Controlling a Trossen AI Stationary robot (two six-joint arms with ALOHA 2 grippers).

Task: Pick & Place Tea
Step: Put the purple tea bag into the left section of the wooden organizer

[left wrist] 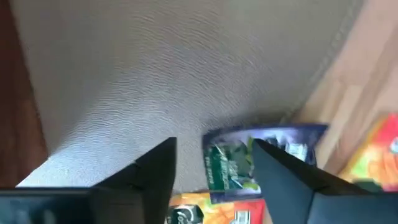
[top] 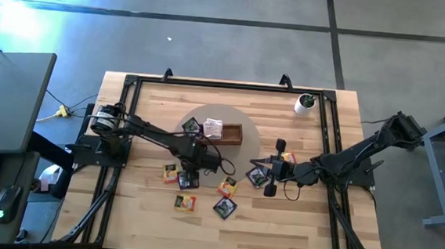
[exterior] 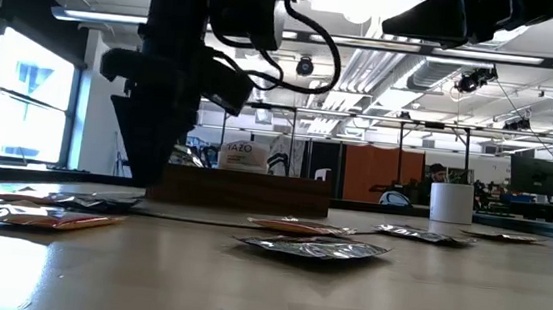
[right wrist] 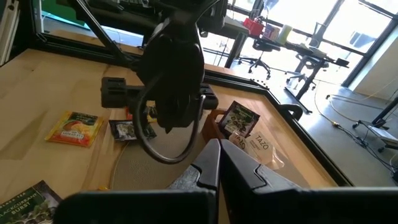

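Pale butcher-block wood made up the surface [top: 302, 216], with a round grey mat [top: 227, 117] near its centre. A brown wooden three-compartment tray [top: 233, 135] sat on the mat and held a black sachet [top: 192, 126] and a white sachet [top: 213, 128] at its left end. The remaining small flat square tea sachets lay loose on the surface in front of the tray: yellow-orange ones [top: 185, 203], another orange one [top: 227, 188], and black ones [top: 224, 208] and [top: 257, 176]. A small white cup with green inside [top: 306, 104] stood at the far right corner.

The left gripper [top: 188, 171] pointed down at the mat's front edge, fingers [left wrist: 283, 171] half open, with a black green-printed sachet [left wrist: 245, 163] lying flat between them in the left wrist view. Not clamped.

The right gripper [top: 270, 180] hovered right of the tray beside the black sachet, fingers [right wrist: 208, 165] closed together with nothing between them.
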